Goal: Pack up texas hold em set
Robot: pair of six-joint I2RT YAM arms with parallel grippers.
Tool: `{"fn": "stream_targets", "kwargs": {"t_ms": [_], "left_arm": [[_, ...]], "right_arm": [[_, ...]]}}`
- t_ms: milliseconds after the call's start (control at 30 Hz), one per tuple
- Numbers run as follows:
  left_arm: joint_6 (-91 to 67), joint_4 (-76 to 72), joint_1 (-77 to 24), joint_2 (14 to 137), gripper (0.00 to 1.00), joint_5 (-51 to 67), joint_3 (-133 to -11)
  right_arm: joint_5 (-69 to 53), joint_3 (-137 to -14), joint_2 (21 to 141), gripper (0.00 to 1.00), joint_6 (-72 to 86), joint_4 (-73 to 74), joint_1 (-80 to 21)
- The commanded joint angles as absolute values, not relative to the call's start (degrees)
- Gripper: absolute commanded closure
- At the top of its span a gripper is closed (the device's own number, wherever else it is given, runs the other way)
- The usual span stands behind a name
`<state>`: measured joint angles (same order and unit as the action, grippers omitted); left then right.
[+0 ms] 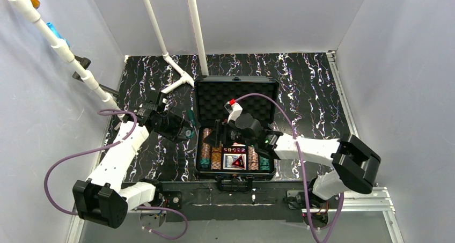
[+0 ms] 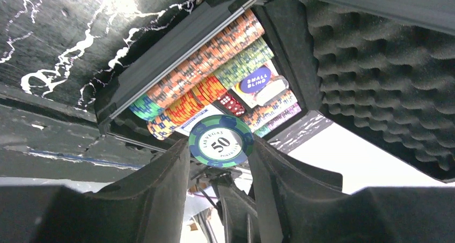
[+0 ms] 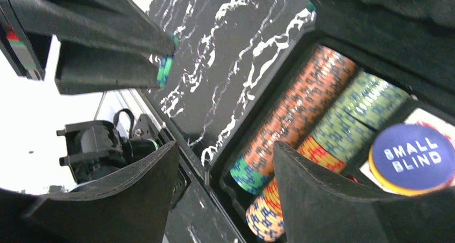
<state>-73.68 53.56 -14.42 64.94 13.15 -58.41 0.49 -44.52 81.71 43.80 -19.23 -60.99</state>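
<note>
The black case [image 1: 199,170] lies open at the table's middle, its foam lid [image 1: 236,95] folded back. Rows of striped chips [image 1: 206,152] fill the base, with a red triangle piece [image 1: 237,162] among them. My left gripper [image 1: 185,130] hovers just left of the case. In the left wrist view it [image 2: 221,146] is shut on a green-and-blue "50" chip [image 2: 221,141], with the chip rows [image 2: 204,71], red dice [image 2: 232,104] and foam lid [image 2: 386,76] beyond. My right gripper [image 1: 217,138] is open and empty over the base's left side. In its wrist view it [image 3: 225,168] straddles the case edge beside the chips [image 3: 300,103].
A blue "SMALL BLIND" button [image 3: 410,154] lies in the case. A small green-handled tool [image 1: 189,114] sits by the case's left rear corner. White pipes [image 1: 180,76] stand behind the case. The left gripper's chip [image 3: 165,68] shows at the upper left of the right wrist view.
</note>
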Motion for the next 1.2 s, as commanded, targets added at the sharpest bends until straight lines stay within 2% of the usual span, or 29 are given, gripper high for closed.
{"fn": "stream_targets", "kwargs": {"t_ms": [0,433,633,767,933,967,1000,1067,1100,1167], "left_arm": [[-75.24,54.23,-14.93,62.28,1.0,16.82,-57.68],[-76.71,52.34,-16.23,61.52,1.0,18.24,-56.18],[-77.17,51.8,-16.32,61.04,1.0,18.36,-55.93],[-77.51,51.8,-16.32,60.43,1.0,17.85,-55.35],[-78.2,51.1,-16.31,58.92,1.0,17.41,-53.92],[-78.15,51.69,-16.28,58.33,0.98,16.91,-53.66],[-78.2,52.73,-16.29,57.67,0.87,16.14,-53.61],[-76.81,54.26,-16.28,56.22,0.56,13.93,-54.26],[-75.02,54.96,-16.28,55.62,0.46,11.83,-55.19],[-69.88,57.28,-16.36,54.9,0.34,7.69,-57.87]], "right_arm": [[1.33,-49.93,84.27,0.28,43.02,-26.18,-61.72],[0.78,-57.92,92.27,0.36,44.28,-23.43,-62.69],[0.59,-60.75,94.89,0.48,44.6,-21.39,-63.54],[-1.15,-61.31,95.65,0.62,45.91,-21.42,-63.82],[-1.74,-60.8,94.81,0.98,45.43,-21.48,-64.08],[-1.46,-60.38,94.38,0.99,44.87,-21.34,-64.07],[-0.95,-60.25,93.87,0.99,44.12,-20.67,-64.07],[-0.44,-60.03,92.8,0.99,41.89,-17.68,-64.09],[-1.12,-59.69,92.2,0.99,40.19,-16.58,-64.11],[-3.1,-59.15,90.76,0.99,34.75,-12.97,-64.06]]}}
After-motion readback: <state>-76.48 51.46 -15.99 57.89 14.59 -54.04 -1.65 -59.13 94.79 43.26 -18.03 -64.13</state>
